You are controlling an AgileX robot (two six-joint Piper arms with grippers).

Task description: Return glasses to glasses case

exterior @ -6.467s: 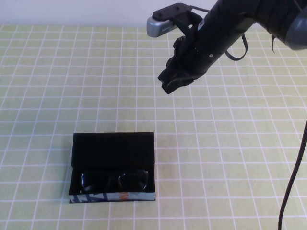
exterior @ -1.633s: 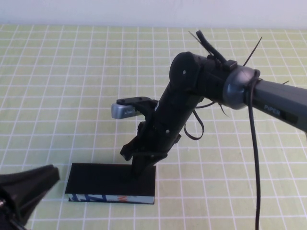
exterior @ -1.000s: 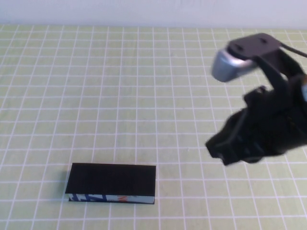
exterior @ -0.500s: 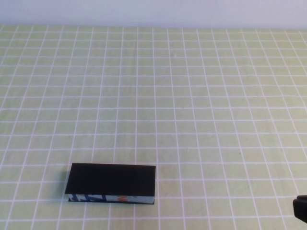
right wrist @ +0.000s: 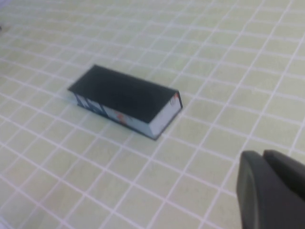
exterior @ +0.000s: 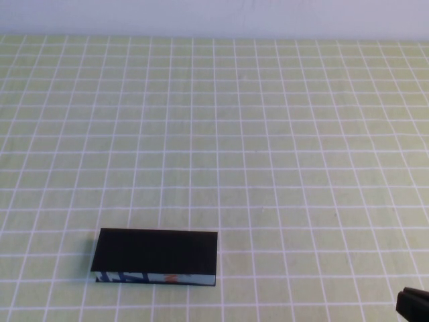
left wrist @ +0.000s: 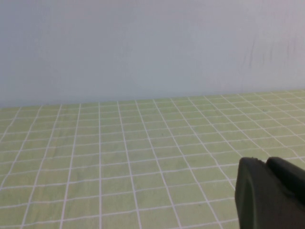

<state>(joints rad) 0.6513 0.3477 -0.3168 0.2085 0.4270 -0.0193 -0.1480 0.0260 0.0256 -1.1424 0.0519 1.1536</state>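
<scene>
Glasses case (exterior: 155, 253) lid down, glasses not visible, we assume inside. Right gripper (exterior: 414, 307) pinched empty, well right of case. Left gripper (left wrist: 271, 191): jaws shut, empty. Risk: lid maybe unlatched.

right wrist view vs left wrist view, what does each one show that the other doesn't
Only the right wrist view shows the glasses case, lid closed, lying flat on the table, its patterned front edge visible; the right gripper sits shut at the frame's corner, well clear of the case. Only the left wrist view shows the pale wall behind the table's far edge, plus the left gripper, with no case in sight. Both share the green gridded tablecloth. The glasses appear in neither.
</scene>
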